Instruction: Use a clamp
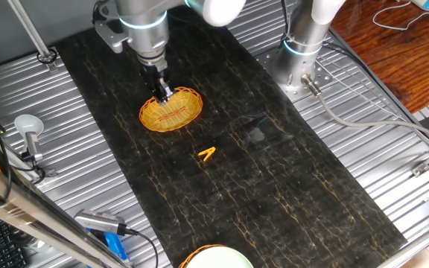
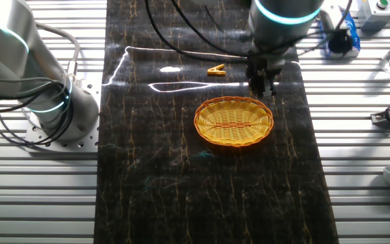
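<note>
1. Hanging over the dark mat (image 1: 289,201), well above the far rim of the round woven basket (image 1: 171,112) in one fixed view: gripper (image 1: 162,92) on the grey arm (image 1: 144,30).
2. Pointing straight down, fingers close together with only a thin gap, and holding nothing that shows.
3. Seen from the other fixed view: same gripper (image 2: 263,86) at the top right edge of the basket (image 2: 233,121), well above its rim; not touching it.
4. Lying flat on the mat: tiny yellow-orange clamp (image 1: 207,153), two thin prongs making a V.
5. Sitting near the basket but apart from it, on the side toward the camera in one fixed view.
6. In the other fixed view, lying beyond the basket, clamp (image 2: 216,70) off to the left of the gripper and not touching it.
7. Nothing inside the basket.
8. Standing at the mat's edge on the ribbed metal table (image 1: 363,112): a second grey arm base (image 1: 304,45), also seen at the left in the other fixed view (image 2: 39,88).
9. Peeking in at the bottom edge of one fixed view: a white bowl (image 1: 218,258).
</note>
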`<state>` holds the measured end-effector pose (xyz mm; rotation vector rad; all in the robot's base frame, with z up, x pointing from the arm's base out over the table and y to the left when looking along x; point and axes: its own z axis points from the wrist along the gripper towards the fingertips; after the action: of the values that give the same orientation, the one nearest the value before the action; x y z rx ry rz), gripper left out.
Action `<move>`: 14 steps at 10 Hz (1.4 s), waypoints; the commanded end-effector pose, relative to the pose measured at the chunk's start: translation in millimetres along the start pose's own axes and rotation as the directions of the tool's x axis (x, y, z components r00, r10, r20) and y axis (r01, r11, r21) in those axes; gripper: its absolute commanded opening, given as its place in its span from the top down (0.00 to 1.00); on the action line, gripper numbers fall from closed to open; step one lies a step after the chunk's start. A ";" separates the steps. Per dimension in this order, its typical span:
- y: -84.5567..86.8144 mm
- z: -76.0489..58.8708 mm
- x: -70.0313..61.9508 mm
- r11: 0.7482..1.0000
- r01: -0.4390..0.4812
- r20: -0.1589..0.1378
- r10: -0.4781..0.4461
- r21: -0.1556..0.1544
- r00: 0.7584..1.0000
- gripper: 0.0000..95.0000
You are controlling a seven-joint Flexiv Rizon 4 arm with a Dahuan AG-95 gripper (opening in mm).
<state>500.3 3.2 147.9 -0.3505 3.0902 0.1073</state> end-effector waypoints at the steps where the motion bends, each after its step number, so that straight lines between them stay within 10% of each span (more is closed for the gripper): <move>1: 3.4 16.9 -1.0 0.998 0.041 0.006 -0.041 -0.054 0.999 0.40; 4: 4.6 24.0 0.0 0.998 0.053 -0.028 -0.053 -0.024 0.998 0.40; 5: 4.6 24.0 0.1 0.998 0.061 -0.038 -0.062 -0.011 0.997 0.60; 14: 3.1 18.6 0.4 0.998 0.054 -0.056 -0.052 0.037 0.997 0.60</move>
<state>499.0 7.2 129.1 -0.4407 3.1288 0.0335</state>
